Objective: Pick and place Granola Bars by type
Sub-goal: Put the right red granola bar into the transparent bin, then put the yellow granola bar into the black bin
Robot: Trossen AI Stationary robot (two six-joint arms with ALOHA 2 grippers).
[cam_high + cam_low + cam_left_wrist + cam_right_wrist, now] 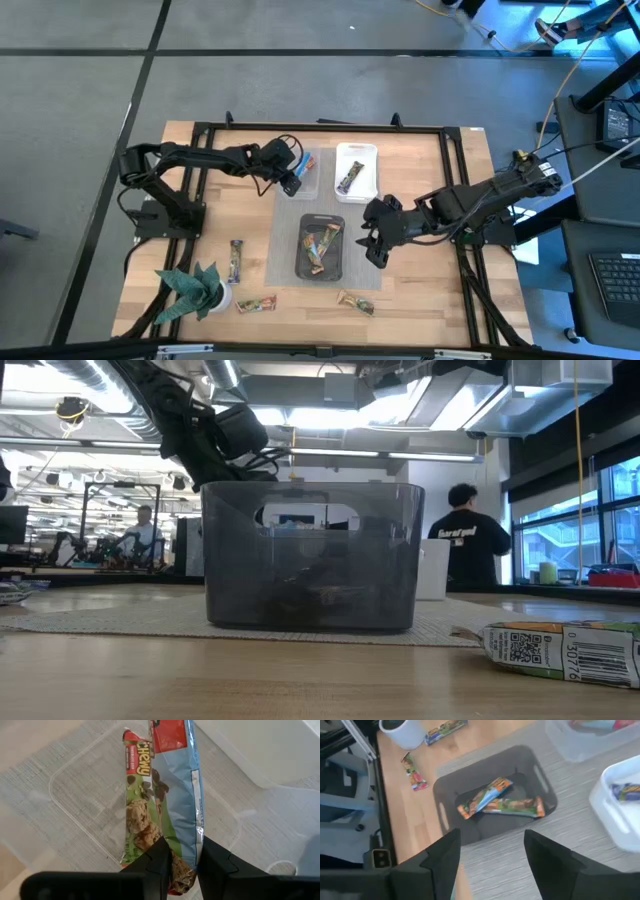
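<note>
My left gripper pinches a granola bar by its end (thin hold) above the clear tray; it could slip out early.

Dark bin blocks centre; table's right side has a granola bar.

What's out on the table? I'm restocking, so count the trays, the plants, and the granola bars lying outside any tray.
Trays: 3
Granola bars outside any tray: 3
Plants: 1
Total: 7
</note>
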